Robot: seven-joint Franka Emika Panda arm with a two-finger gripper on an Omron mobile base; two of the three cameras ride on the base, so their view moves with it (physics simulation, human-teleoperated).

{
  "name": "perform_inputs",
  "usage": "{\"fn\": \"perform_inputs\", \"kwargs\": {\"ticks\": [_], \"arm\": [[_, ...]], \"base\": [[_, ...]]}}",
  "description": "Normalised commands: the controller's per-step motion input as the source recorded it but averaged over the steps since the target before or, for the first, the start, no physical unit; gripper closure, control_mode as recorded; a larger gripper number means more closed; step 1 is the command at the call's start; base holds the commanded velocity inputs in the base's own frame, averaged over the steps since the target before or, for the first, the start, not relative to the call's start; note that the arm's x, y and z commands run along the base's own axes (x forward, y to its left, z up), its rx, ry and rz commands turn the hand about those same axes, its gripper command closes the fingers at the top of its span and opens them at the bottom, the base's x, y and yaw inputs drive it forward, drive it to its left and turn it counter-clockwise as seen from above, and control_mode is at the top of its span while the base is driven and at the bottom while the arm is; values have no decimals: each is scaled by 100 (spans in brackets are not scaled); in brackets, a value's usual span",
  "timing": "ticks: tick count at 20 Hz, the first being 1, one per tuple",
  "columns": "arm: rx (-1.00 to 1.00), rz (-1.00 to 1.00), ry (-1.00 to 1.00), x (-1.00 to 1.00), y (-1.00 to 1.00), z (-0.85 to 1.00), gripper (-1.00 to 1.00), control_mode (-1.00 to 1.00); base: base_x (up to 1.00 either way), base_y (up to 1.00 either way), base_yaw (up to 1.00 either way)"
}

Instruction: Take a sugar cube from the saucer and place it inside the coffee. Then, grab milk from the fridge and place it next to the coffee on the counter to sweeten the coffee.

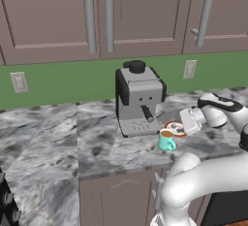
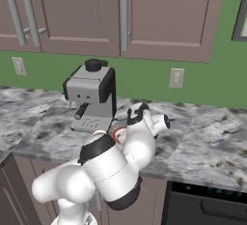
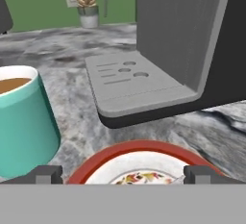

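Gripper (image 3: 123,174) jaws spread wide, empty, low over the saucer (image 3: 139,152). Coffee (image 3: 21,122) just beside the saucer. Sugar cube presumably beneath the fingertips; cannot tell.

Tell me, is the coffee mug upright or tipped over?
Upright: the coffee stands on the counter, brown liquid level at its rim.

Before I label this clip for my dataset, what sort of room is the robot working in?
A kitchen, computer-rendered by its look. A grey and black coffee machine stands on a marbled stone counter, brown wall cabinets with silver bar handles hang above, and a teal mug of coffee sits beside a red-rimmed saucer.
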Motion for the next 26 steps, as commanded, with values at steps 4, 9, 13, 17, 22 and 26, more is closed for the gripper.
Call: {"fn": "perform_inputs", "kwargs": {"ticks": [4,9,13,17,22,26], "arm": [[0,0,0,9,-8,-11,-100,-100],[0,0,0,14,-10,-5,-100,-100],[0,0,0,15,-3,-9,-100,-100],[0,0,0,19,0,-16,-100,-100],[-2,0,0,23,0,-21,-100,-100],[-1,0,0,17,-1,-18,-100,-100]], "base": [[0,0,0],[0,0,0],[0,0,0],[0,0,0],[0,0,0],[0,0,0]]}}
